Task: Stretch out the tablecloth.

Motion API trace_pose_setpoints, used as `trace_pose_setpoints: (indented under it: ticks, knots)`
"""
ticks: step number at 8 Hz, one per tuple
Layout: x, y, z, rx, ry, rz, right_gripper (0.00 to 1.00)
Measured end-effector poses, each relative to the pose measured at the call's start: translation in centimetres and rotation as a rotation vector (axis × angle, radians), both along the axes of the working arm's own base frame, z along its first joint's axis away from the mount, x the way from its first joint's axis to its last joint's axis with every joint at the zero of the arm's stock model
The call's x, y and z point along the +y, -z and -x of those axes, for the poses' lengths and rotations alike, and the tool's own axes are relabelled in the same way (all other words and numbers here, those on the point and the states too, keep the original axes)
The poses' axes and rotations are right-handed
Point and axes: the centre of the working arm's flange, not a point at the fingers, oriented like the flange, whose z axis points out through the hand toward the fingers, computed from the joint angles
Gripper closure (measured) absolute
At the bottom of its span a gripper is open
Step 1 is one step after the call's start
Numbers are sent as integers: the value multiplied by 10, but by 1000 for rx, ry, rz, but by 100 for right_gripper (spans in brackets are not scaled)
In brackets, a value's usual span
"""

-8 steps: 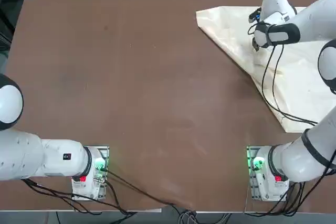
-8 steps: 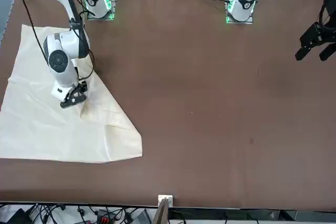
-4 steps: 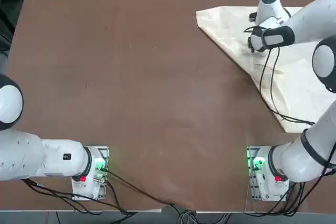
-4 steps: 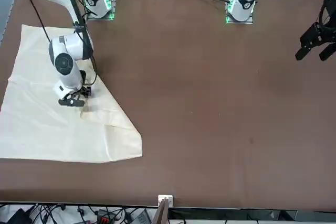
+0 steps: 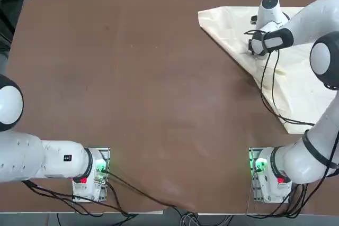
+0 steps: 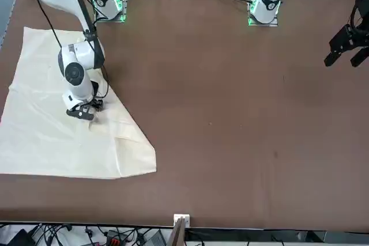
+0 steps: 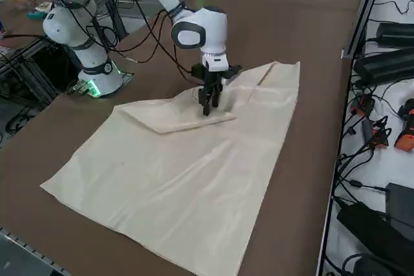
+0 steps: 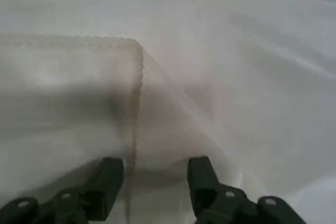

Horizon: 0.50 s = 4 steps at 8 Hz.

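right arm (image 6: 72, 4): glossy white shell | black cables | fingers (image 8: 107, 179): black

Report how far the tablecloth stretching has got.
Done: nothing yet; the tablecloth lies folded over itself, a corner flap doubled onto the sheet. In hand: the right claw is open and low over that flap's hemmed edge, one finger on each side, gripping nothing. Left: close on the edge and pull the flap out flat across the brown table.

The tablecloth (image 5: 296, 78) runs off the top view's right edge (far corner lost), and the right gripper (image 5: 253, 51) sits hidden under its own wrist.
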Motion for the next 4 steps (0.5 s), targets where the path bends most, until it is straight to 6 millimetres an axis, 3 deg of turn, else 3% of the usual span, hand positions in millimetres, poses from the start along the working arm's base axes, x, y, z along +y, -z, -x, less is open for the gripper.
trace_pose_setpoints:
  ticks: [4]
  knots:
    - [-11,5,-1,-4,19,-1,21]
